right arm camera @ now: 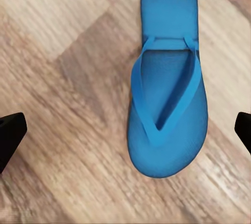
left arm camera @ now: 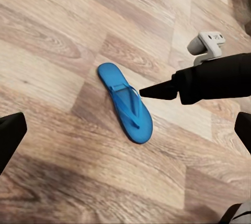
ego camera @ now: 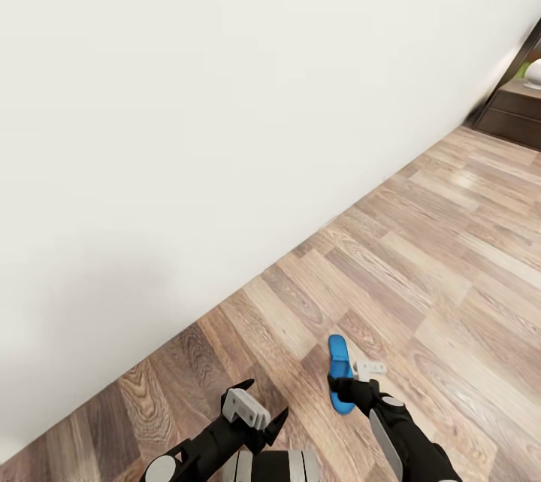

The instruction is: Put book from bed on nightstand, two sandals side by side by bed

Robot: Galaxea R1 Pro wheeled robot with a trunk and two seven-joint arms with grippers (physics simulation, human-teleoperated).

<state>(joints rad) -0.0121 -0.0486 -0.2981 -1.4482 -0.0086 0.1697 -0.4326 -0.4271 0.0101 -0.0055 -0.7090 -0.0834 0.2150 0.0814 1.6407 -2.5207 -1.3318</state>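
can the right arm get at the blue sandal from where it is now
Probably yes. The right pincer hangs open just above the sandal, which lies flat on the bare wood floor with nothing beside it. In the right wrist view the sandal sits between the spread fingertips, though off toward one side.

Plain white wall (ego camera: 188,106) running diagonally across the left and far side, light wood-plank floor (ego camera: 421,256) with a soft sheen on the right, low dark brown cabinet (ego camera: 515,112) in the far right corner, white rounded object (ego camera: 533,73) on top.
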